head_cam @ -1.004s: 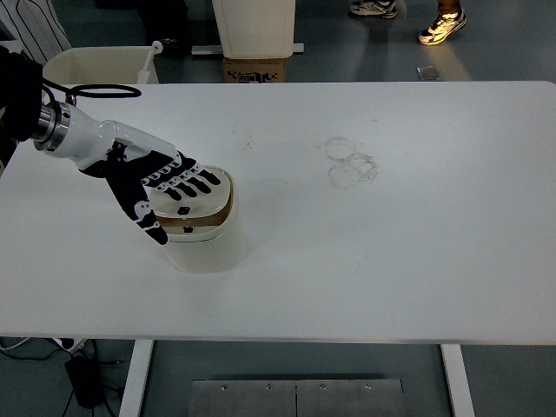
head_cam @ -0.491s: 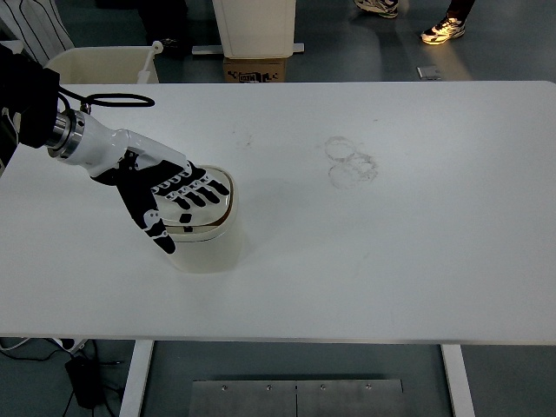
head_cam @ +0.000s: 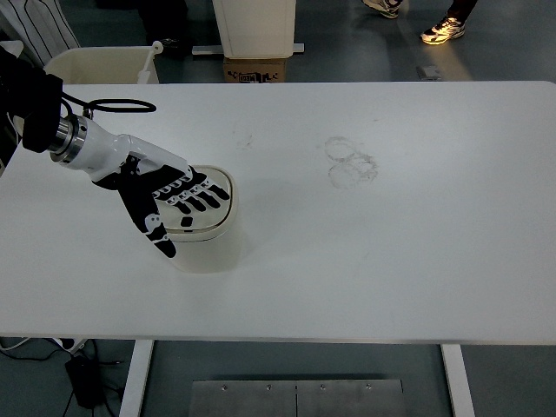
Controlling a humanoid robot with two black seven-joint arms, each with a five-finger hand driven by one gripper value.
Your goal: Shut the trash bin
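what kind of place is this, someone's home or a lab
Most likely a robot lab or test workspace, not a home: a plain white table on a bare grey floor, a storage bin and cardboard box behind it, and a person's sneakers standing nearby.

We see a white table [head_cam: 391,252] bearing a cream trash bin [head_cam: 208,248] at its left and faint ring smudges [head_cam: 350,162] near the middle

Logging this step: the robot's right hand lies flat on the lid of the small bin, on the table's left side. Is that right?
Not quite: the head view shows the left hand, coming in from the left edge, lying flat on the lid of the small bin, on the table's left side.
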